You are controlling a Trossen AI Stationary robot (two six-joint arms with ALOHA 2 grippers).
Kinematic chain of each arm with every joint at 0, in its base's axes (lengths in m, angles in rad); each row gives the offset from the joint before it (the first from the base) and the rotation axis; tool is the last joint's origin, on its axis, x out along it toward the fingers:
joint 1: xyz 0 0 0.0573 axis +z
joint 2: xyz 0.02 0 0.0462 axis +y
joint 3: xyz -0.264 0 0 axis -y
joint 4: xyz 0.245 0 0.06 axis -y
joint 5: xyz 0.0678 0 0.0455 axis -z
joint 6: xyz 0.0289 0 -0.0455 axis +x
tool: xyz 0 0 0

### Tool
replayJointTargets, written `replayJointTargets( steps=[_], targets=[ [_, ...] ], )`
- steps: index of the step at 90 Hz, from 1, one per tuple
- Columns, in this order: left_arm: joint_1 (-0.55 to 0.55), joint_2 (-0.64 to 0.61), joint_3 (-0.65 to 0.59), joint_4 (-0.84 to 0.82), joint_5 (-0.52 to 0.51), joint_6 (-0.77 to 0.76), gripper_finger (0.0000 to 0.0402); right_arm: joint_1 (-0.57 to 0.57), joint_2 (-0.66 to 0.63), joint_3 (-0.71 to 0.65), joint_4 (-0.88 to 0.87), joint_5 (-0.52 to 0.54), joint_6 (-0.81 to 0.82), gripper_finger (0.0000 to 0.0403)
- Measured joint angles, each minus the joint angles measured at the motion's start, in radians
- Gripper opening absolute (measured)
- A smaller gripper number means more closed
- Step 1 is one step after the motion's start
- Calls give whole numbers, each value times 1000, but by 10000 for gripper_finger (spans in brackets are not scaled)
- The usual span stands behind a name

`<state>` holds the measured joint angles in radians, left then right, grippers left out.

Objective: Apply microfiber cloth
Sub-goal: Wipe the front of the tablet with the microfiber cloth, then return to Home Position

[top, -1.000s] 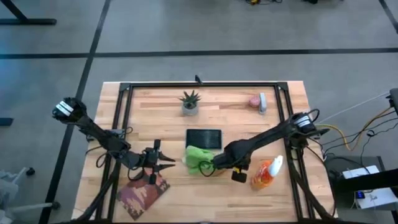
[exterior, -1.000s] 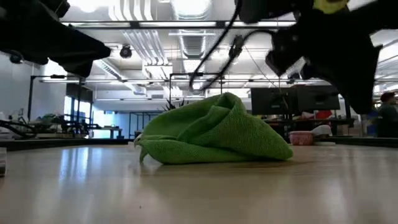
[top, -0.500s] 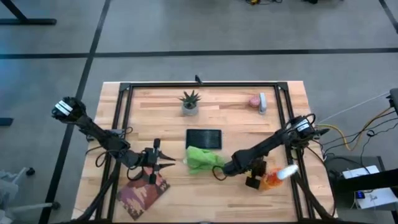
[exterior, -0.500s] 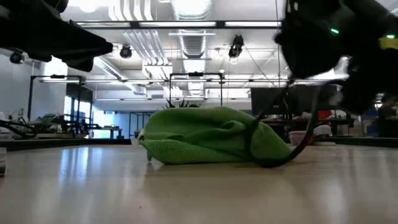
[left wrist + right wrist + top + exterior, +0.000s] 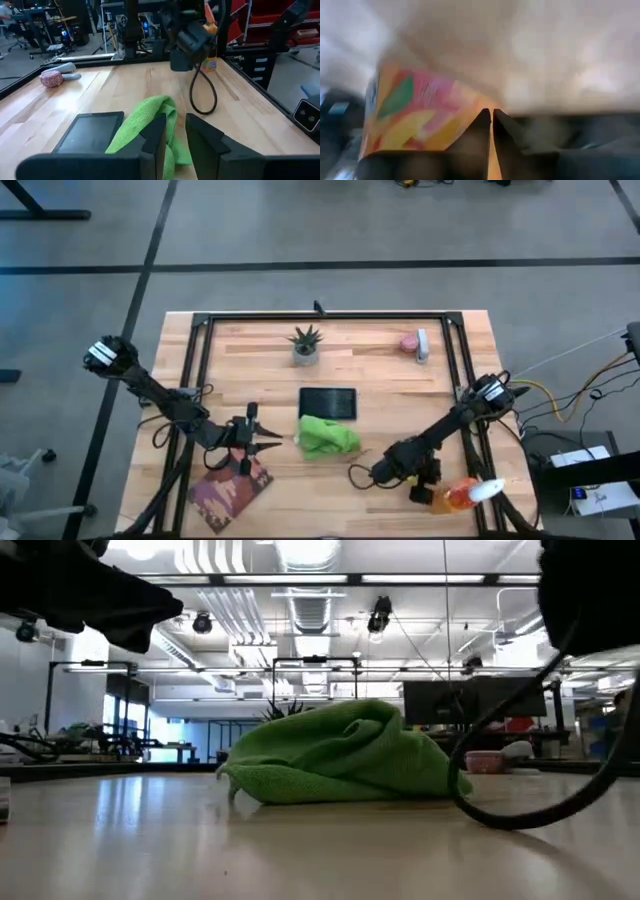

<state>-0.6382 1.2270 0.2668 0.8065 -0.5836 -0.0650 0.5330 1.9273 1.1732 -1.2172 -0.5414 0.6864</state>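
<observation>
Bare table point(image 5: 380, 395) right of cloth point(image 5: 327, 436); tablet point(image 5: 328, 401) touches its far edge.

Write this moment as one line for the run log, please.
cloth: microfiber cloth bunched beside tablet | right claw: shut, empty, by spray bottle | left claw: waiting

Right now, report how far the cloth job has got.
Done: nothing shows wiped. The cloth lies bunched at the tablet's edge.
In hand: nothing. The left gripper is open beside the cloth; the right gripper is shut, apart from it.
Left: grasp and wipe.
</observation>
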Motion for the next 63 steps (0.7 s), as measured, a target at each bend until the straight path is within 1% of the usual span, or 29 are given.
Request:
replayJointTargets(
  steps=[11, 17, 27, 41, 54, 63],
  targets=[
    [4, -3, 0, 4, 34, 0, 59, -19, -47, 40, 16, 182, -51, 0],
    [6, -3, 0, 3, 34, 8, 59, -33, -78, 42, 61, 267, -92, 0],
    [6, -4, 0, 3, 22, 35, 59, -70, -135, 31, 168, 346, -185, 0],
    [5, -5, 0, 1, 20, 57, 59, -145, -195, -10, 337, 382, -350, 0],
    [5, -8, 0, 1, 19, 56, 59, -223, -232, -59, 451, 384, -503, 0],
    [10, -8, 0, -8, 20, 63, 59, -280, -270, -106, 526, 383, -574, 0]
  ],
)
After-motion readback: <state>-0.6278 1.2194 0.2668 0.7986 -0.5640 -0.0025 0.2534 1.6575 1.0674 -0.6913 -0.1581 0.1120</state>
